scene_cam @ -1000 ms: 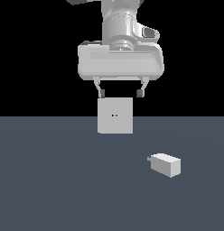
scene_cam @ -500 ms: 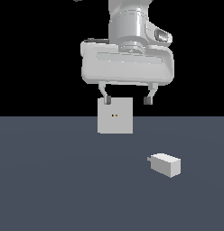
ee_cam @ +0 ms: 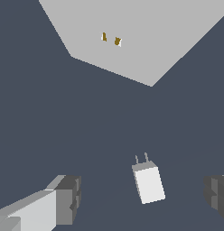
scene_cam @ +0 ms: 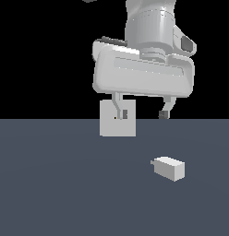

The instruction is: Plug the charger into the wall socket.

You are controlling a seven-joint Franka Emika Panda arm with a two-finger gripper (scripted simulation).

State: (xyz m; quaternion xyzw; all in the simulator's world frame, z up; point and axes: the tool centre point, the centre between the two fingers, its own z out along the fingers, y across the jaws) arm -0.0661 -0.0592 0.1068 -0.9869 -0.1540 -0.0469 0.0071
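Gripper [scene_cam: 141, 112] had shifted toward the exterior view's right since 1 s ago, jaws wide and empty, now hovering nearer the charger [scene_cam: 169, 168] lying untouched on the table [scene_cam: 51, 184], wall socket [scene_cam: 117, 123] upright behind, so grasp pending.

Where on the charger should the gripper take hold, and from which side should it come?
Grip the charger on its two long flat sides, around the middle of the block, coming from above. It lies flat on the floor with nothing touching it, and its prongs stick out of one end, toward the socket, so that end is probably best left free. The open gripper looks wide enough to straddle it.
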